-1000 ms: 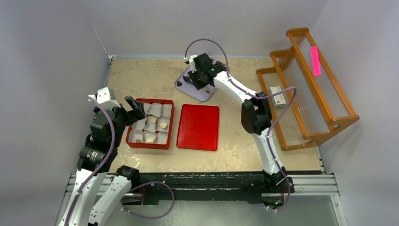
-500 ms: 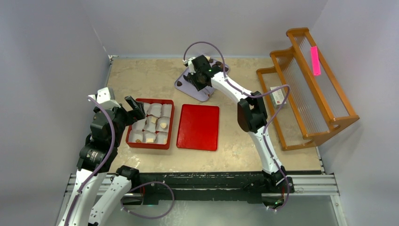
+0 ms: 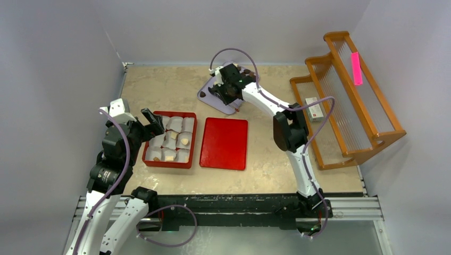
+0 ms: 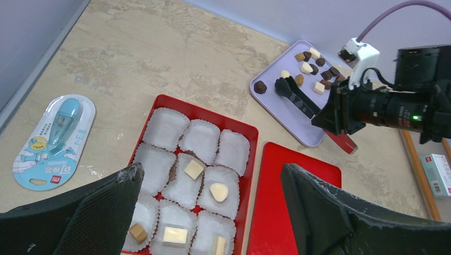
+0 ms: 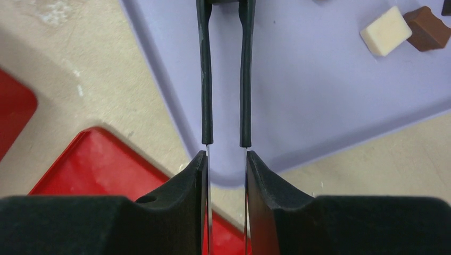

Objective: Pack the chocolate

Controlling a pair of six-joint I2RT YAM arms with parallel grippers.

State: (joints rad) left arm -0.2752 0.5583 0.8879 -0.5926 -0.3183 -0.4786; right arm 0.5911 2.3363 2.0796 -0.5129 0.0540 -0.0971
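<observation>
Reaching over the lavender rectangular plastic tray (image 4: 276, 109) at the table's far middle, the right gripper (image 5: 226, 164) clamps a pair of slim black tweezers (image 4: 298, 97). The prongs run parallel with a narrow gap, and their long axis points toward the tray's left corner. One lone dark-brown chocolate (image 4: 260, 86) lies just beyond the tips on that line. A cream piece (image 4: 285, 74) and a brown piece (image 4: 299, 79) sit beside the prongs. Roughly nine more cluster at the tray's far end, too tight for a firm count. Whether the tips pinch anything cannot be told. The right arm is much the nearer. The left gripper (image 3: 152, 121) hovers spread wide and empty at the left edge of the one red rectangular box (image 4: 207, 112). Its nine white pleated paper cups (image 4: 165, 127) show five pieces and four vacancies. One flat red lid (image 3: 224, 143) lies just right of the box.
</observation>
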